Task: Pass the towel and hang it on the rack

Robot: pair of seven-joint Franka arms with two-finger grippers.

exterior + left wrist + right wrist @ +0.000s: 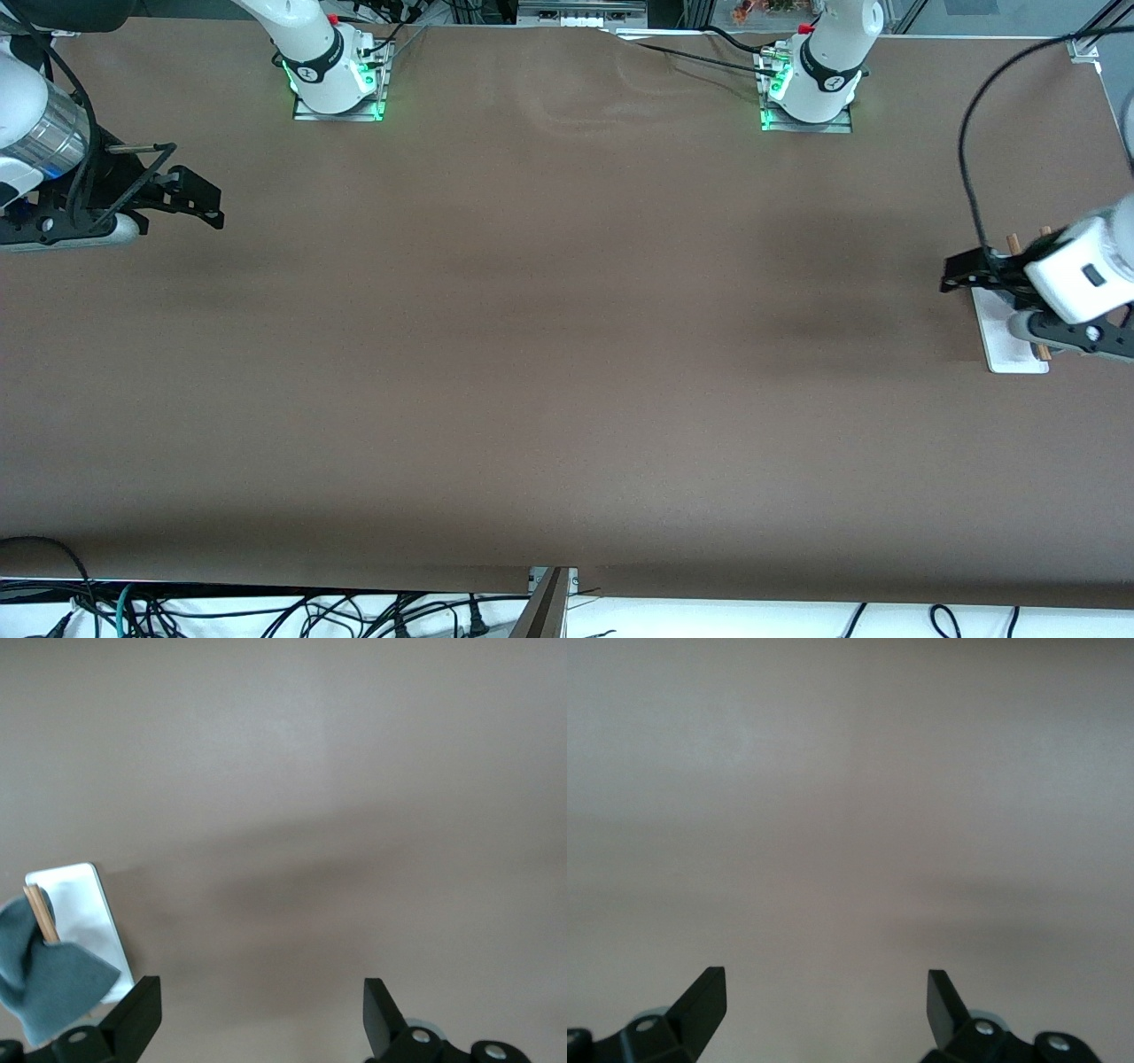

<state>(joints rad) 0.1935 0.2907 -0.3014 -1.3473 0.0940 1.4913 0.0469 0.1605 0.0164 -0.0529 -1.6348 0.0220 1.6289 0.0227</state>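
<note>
Two wide-open grippers; towel (pixel 49 992) seemingly on rack (pixel 84 912)

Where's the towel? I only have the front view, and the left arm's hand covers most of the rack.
Observer: The left wrist view shows the towel draped on the rack by its wooden rods, dark grey side out.
Operator: Is the left gripper holding it?
Observer: No. The left gripper, over the table beside the rack, is open, and only bare table shows between its fingers.
Operator: And the right gripper?
Observer: The right gripper hangs open over the right arm's end of the table, and its wrist view shows nothing but table under it.
</note>
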